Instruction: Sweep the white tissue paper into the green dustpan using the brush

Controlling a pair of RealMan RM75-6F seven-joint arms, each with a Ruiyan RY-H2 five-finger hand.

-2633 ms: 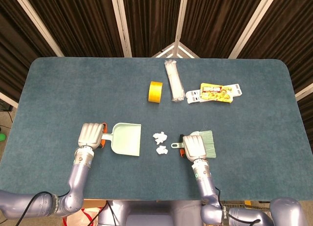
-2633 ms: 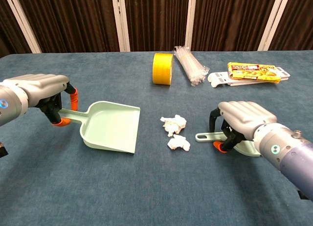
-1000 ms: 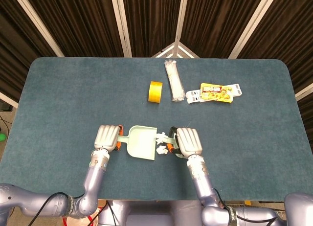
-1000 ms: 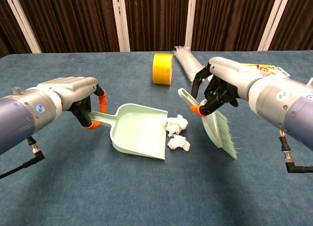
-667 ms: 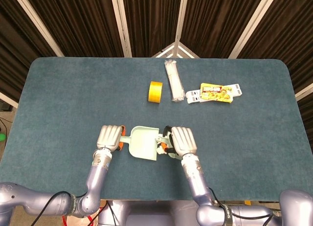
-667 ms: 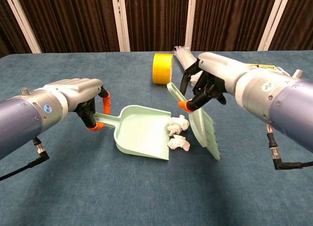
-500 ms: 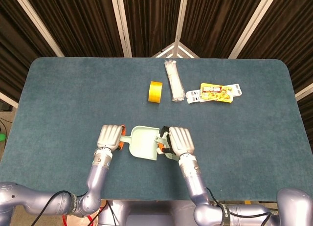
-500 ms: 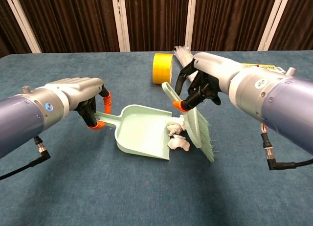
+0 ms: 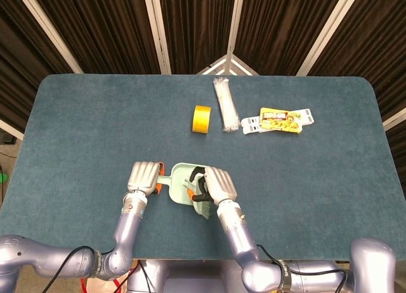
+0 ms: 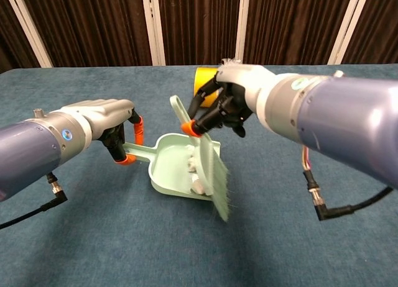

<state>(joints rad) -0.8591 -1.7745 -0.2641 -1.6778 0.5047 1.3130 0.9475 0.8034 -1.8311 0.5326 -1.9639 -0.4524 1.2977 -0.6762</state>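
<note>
White tissue paper [image 10: 194,167] lay inside the green dustpan [image 10: 172,169], partly hidden behind the brush [image 10: 209,164]; one wad showed near the pan's open lip, just behind the bristles. No tissue could be seen on the blue bench [image 9: 317,179] outside the pan, so the sweep looked nearly complete, with perhaps a last nudge inward and setting the tools down left to do. The right hand [image 10: 231,107] had its fingers clamped on the brush's handle, holding it steeply tilted across the pan mouth, bristles down and reaching past the lip. The left hand [image 10: 106,122] gripped the pan's handle, fingers wrapped round it, steadying the pan flat on the bench.
</note>
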